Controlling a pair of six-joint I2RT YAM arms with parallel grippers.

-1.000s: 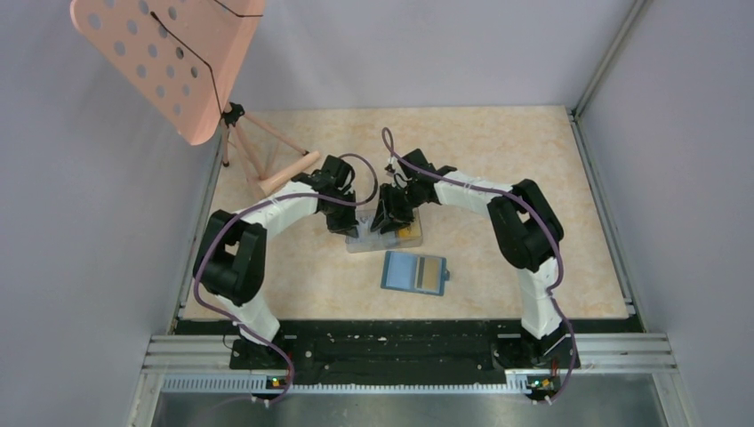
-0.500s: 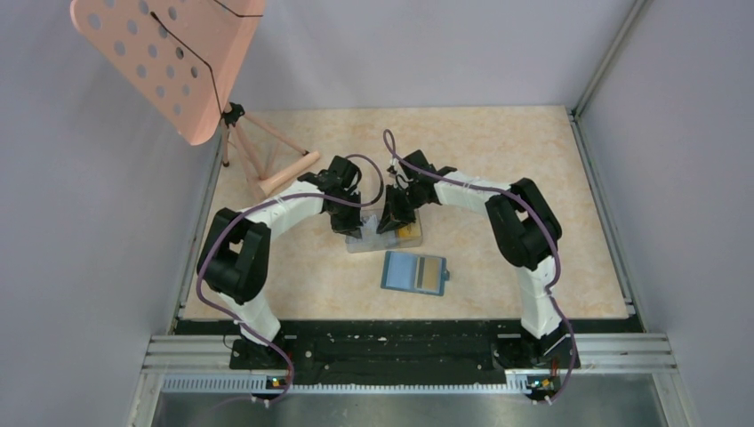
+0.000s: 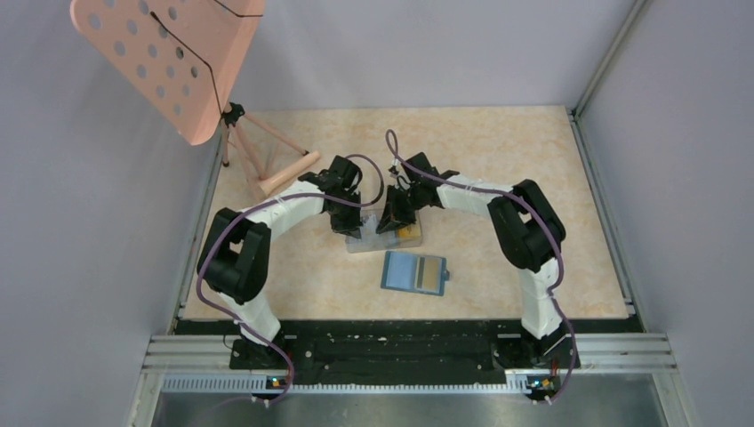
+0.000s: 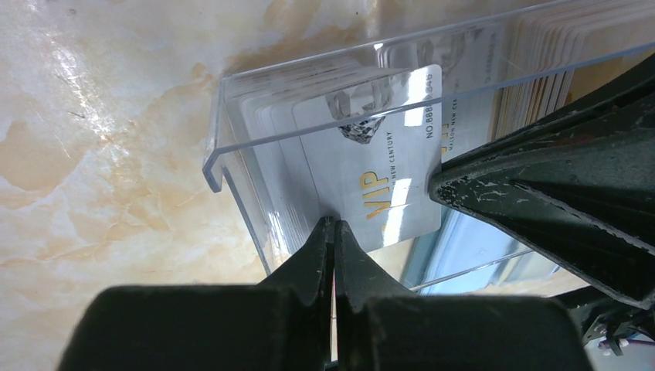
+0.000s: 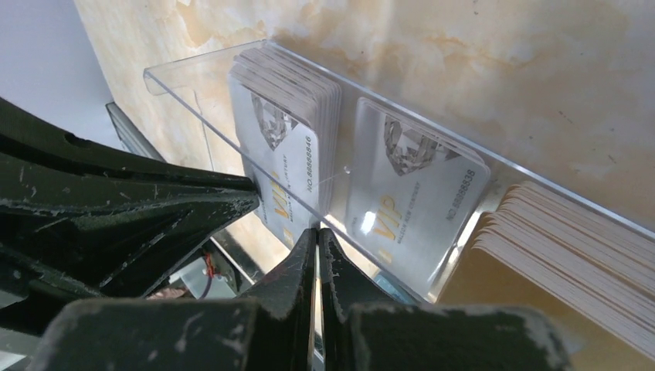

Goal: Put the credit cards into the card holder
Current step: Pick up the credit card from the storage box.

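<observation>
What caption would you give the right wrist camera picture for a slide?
Shut tight, the right gripper noses at a clear box packed with white VIP cards.

I find the overhead view evenly and softly lit, moderately bright, with only faint shadows on the desk [image 3: 498,160] beneath the arms; detail there is small but sharp. In the left wrist view a strong glare patch washes out the desk surface at upper left, and a bright reflection sits on the white card [image 4: 386,193] behind the wall of the clear box [image 4: 232,162]. The left tool [image 4: 334,228] reads dark, close and soft. In the right wrist view the right tool [image 5: 317,236] is likewise underexposed and blurred, with a highlight on a card face and doubled reflections in the box wall.
</observation>
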